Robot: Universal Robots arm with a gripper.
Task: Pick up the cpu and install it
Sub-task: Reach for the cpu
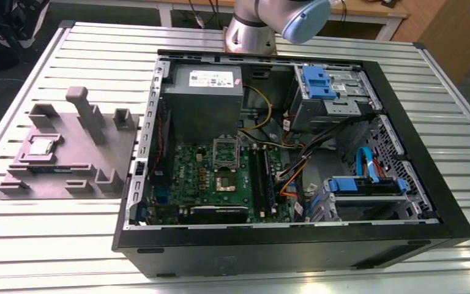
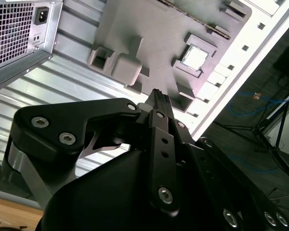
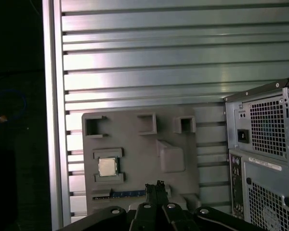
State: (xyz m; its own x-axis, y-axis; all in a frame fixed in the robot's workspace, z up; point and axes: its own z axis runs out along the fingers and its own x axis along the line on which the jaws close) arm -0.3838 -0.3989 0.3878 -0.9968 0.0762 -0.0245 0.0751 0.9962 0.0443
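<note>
Plainly, the exterior view has the small square silver-topped cpu (image 1: 41,147) nested in a grey moulded holder (image 1: 84,156), likely to keep it square for grasping. The second wrist view, then the first, show the black gripper (image 2: 157,95) apart from it, fingers pressed together, empty.

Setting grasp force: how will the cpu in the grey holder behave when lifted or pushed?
The cpu looks thin, flat and square, so probably light, stiff, unlikely to roll. Its shiny metal top may be slippery. Raised lips of the grey holder flank it, so pushing would likely jam it.
</note>
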